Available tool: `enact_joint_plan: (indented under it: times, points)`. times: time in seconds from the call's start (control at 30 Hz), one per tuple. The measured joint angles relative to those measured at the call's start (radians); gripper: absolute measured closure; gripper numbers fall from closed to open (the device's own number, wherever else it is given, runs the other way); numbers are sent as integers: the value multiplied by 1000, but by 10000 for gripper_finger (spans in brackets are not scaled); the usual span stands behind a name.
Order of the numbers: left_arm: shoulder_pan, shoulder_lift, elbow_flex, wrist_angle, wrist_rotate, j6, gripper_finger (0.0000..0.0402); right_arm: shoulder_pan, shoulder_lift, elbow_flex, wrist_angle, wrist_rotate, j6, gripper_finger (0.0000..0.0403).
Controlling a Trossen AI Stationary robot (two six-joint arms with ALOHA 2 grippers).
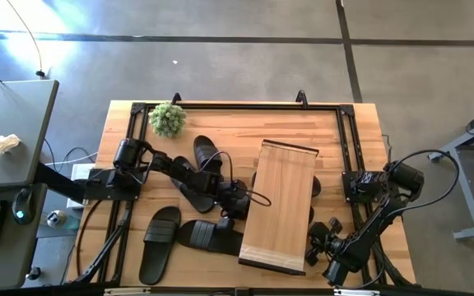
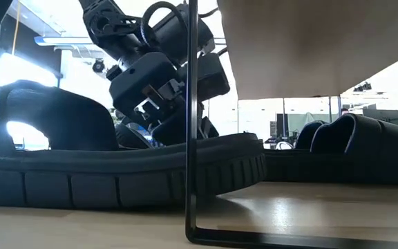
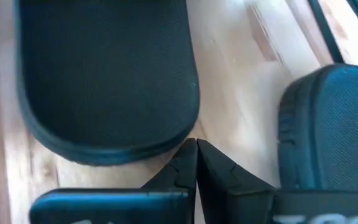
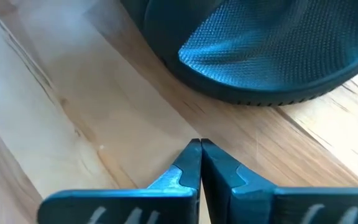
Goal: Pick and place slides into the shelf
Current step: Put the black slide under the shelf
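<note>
Matte black slides [image 1: 160,242] (fine mesh texture), light-wood striped shelf [image 1: 280,204], green plant [image 1: 168,119]

Slides [image 1: 160,243] left of shelf [image 1: 279,205], on table [image 1: 122,122]

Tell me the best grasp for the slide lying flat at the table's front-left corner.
Judging by the high view, take that slide by its wide strap, coming straight down with the fingers on the strap's two edges along the sole. The strap arches above the flat sole, giving something to pinch; the sole itself looks too wide. The left end effector, fingers shut now, is nearest.
</note>
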Motion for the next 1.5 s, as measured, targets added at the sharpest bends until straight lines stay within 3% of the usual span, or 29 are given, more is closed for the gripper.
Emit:
enact_joint_plan:
  times: [0.5,1.1,1.5]
  points:
    - [35,0,1,16,-105,-38,401,0,-1,-33,5,34,-1,403]
    - [47,0,1,20,-98,-54,401,-42,2,-37,-95,70,3,403]
    - [47,0,1,21,-124,-55,401,-42,2,-37,-165,21,29,403]
